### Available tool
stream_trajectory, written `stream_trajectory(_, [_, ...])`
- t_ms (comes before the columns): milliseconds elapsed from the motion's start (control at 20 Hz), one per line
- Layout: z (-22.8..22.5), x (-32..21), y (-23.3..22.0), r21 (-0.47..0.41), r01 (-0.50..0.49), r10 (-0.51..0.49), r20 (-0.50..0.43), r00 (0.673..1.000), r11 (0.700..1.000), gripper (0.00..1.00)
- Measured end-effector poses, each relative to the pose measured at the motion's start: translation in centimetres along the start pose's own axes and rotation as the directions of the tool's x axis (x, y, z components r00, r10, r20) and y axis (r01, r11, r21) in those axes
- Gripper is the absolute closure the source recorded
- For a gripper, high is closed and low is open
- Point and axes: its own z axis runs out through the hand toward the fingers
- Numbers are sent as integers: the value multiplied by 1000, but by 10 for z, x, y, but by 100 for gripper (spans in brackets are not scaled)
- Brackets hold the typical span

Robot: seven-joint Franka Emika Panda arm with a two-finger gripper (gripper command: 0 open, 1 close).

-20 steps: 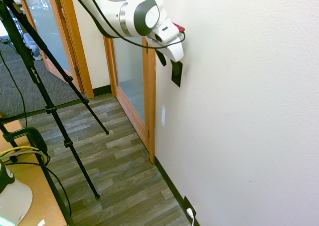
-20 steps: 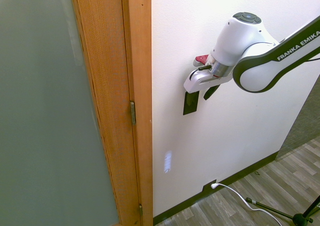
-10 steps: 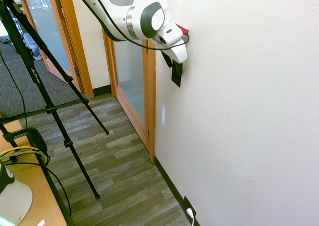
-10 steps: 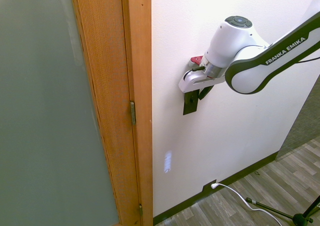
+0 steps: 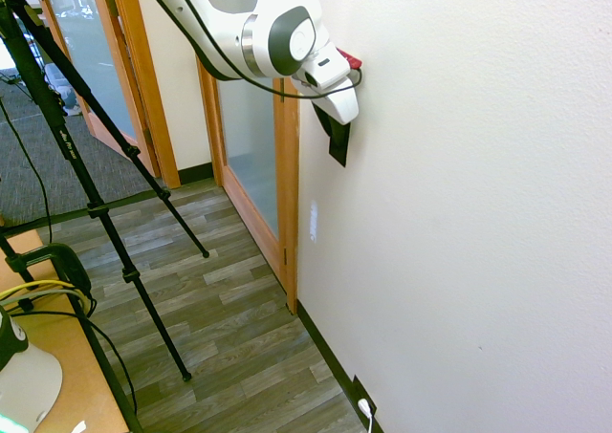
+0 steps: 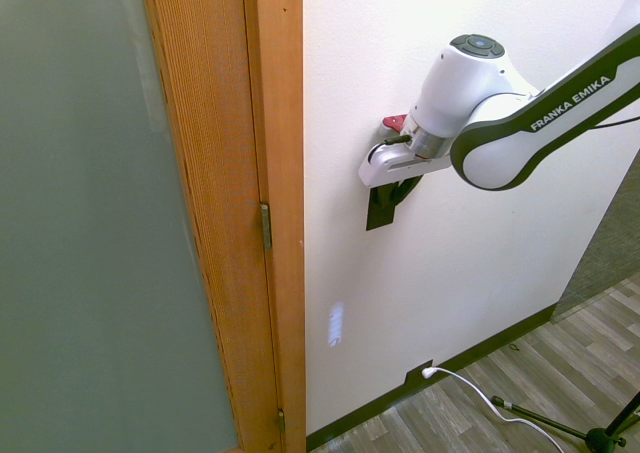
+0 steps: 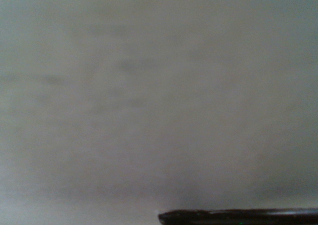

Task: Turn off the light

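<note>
Wall [image 6: 480, 243] carries everything; white arm [image 6: 545, 133] reaches in alongside it, probably to line up gripper [image 6: 394, 193] for the toggle, finger opening unreadable against black, with the black switch plate [image 6: 380, 216] upright on the wall, partly hidden behind the gripper.

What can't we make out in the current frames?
- Switch plate, upper part: behind the end effector in the second exterior view.
- Switch position: too small and dark in both exterior views.
- Fingertip contact with plate: dark on dark, both exterior views.
- Wall marks: blurred, wrist view.
</note>
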Motion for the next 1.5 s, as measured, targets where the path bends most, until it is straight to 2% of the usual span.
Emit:
stream_trajectory(600, [1,2,0,-2,-25,25,6,1000,1000,100])
stream_trajectory(900, [18,-2,3,-13,-20,21,20,1000,1000,100])
stream_trajectory(950, [18,-2,3,-12,-20,21,19,1000,1000,0])
stream_trajectory(1250, [18,-2,5,4,-19,19,22,1000,1000,0])
stream_trajectory(1500, [19,-4,13,50,-22,22,14,1000,998,0])
